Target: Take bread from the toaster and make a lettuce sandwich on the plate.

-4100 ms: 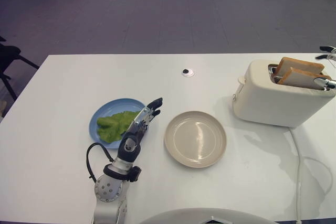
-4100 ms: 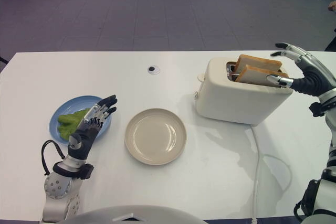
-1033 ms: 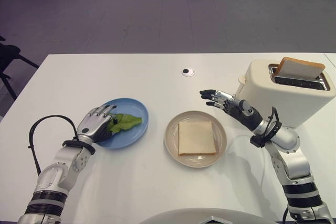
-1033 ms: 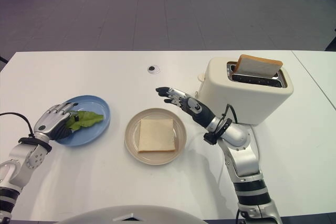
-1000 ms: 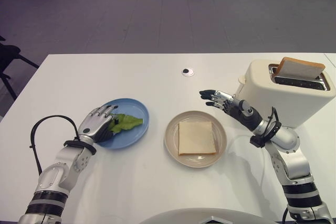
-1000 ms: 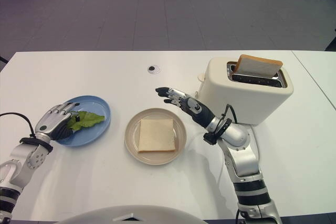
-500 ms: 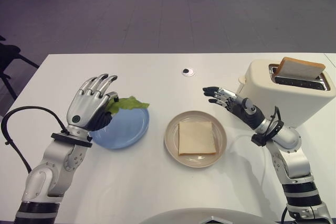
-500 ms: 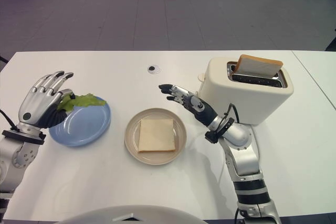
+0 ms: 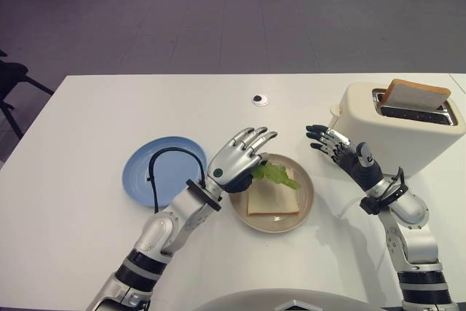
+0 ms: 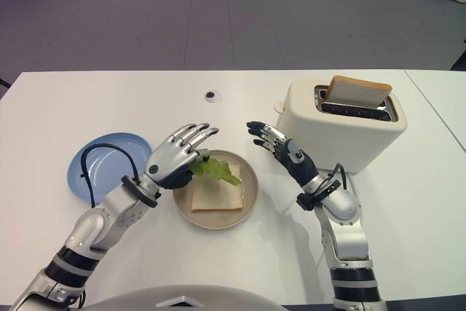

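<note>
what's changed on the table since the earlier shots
The left hand took the green lettuce leaf off the round blue plate and carried it right, above the square bread slice, which went from the white toaster to the round beige plate. The right hand drew back from the toaster, open. The other toast slice, both plates and toaster stayed put.

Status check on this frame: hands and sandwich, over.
Left robot hand holding lettuce over bread slice on plate. Right robot hand open, beside toaster. Second slice in toaster. Nothing blocking.
</note>
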`<action>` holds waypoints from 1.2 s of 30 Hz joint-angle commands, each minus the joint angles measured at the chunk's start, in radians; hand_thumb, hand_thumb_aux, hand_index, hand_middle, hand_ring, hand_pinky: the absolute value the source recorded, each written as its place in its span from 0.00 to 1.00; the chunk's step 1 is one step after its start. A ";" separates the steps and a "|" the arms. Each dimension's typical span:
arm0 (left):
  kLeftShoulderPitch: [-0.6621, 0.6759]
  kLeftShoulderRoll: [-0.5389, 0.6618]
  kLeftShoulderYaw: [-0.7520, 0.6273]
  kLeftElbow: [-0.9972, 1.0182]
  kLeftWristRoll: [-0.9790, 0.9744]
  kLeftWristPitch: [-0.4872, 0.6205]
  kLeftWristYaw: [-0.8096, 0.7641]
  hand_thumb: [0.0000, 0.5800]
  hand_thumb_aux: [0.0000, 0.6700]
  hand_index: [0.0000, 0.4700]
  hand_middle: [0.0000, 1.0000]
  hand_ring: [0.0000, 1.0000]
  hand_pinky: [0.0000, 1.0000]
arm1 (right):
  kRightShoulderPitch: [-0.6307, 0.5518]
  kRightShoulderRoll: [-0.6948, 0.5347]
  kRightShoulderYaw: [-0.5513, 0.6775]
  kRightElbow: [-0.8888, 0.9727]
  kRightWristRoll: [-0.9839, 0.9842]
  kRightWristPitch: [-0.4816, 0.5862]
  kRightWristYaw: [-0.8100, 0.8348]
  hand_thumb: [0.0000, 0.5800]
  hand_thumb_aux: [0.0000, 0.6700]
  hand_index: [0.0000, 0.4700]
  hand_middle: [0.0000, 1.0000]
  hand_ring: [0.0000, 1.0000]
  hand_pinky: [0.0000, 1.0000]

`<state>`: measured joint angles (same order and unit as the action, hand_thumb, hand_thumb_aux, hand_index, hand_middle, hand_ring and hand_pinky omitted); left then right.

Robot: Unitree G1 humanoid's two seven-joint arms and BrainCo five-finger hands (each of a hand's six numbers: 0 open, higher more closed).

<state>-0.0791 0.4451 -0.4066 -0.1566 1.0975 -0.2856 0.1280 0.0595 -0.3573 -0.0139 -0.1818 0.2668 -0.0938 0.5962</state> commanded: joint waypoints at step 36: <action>0.426 -0.066 0.165 -0.211 -1.143 -0.160 -0.176 0.00 0.00 0.00 0.00 0.00 0.00 | -0.597 -0.700 -0.033 0.961 -0.870 -0.634 -0.517 0.00 0.00 0.00 0.00 0.00 0.00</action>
<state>0.3405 0.3884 -0.2450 -0.3731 -0.0071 -0.4403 -0.0159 -0.4802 -1.0388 -0.1047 0.6636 -0.5398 -0.7002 0.1440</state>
